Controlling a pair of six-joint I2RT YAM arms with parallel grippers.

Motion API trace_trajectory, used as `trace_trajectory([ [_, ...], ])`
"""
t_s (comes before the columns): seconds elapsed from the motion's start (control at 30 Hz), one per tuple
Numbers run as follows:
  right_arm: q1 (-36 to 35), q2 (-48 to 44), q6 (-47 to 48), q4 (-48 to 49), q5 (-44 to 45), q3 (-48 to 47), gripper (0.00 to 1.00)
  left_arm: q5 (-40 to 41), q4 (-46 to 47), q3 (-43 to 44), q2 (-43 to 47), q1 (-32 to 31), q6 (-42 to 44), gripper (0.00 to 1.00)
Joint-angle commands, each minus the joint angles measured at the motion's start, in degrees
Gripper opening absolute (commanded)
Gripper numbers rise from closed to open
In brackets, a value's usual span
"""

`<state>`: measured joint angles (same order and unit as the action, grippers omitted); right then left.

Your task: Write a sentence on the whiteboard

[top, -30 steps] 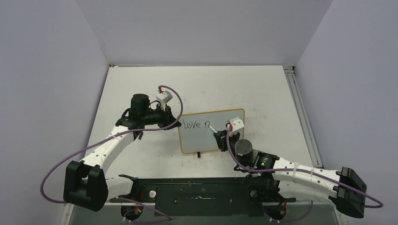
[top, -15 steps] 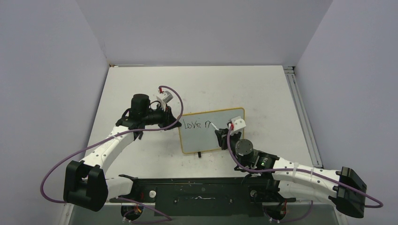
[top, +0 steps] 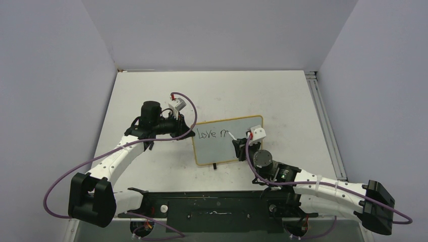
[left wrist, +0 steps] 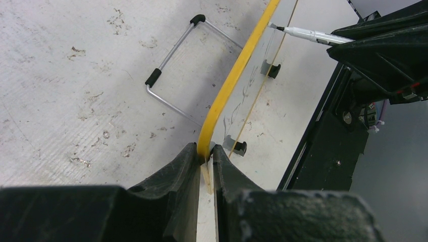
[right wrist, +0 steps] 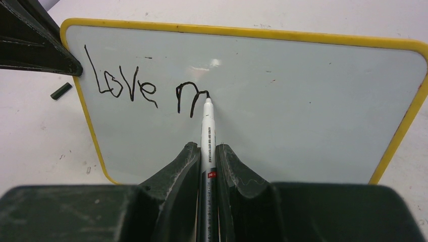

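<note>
Gripping a slim white marker pen (right wrist: 207, 128) between its 2 closed fingers, the right gripper (right wrist: 206, 151) presses the pen's black tip to the small yellow-framed whiteboard (right wrist: 313, 111), which stands propped near the middle of the scuffed pale table (top: 262, 96). Black handwritten marker words (right wrist: 128, 88) near the board's top left read "Love" and a part-formed "m", with the tip at the end of that letter. The left gripper (left wrist: 204, 154) pinches the board's yellow side edge between its 2 closed fingers.

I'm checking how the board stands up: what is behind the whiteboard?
A wire stand with black tips lies behind the whiteboard; where it joins the board is hidden by the yellow frame.
</note>
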<state>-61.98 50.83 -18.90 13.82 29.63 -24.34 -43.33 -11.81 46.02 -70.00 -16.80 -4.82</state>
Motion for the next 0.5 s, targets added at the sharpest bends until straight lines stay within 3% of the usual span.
trace_trajectory([
  [0.0, 0.01, -0.56, -1.65, -2.92, 1.34, 0.89, 0.05, 0.84, -1.26, 1.88, 0.12, -0.09, 1.3, 0.0],
  [0.47, -0.5, -1.88, -4.58, -4.62, 0.6, 3.23, 0.05, 0.96, -1.43, 1.97, 0.38, -0.08, 1.39, 0.0],
])
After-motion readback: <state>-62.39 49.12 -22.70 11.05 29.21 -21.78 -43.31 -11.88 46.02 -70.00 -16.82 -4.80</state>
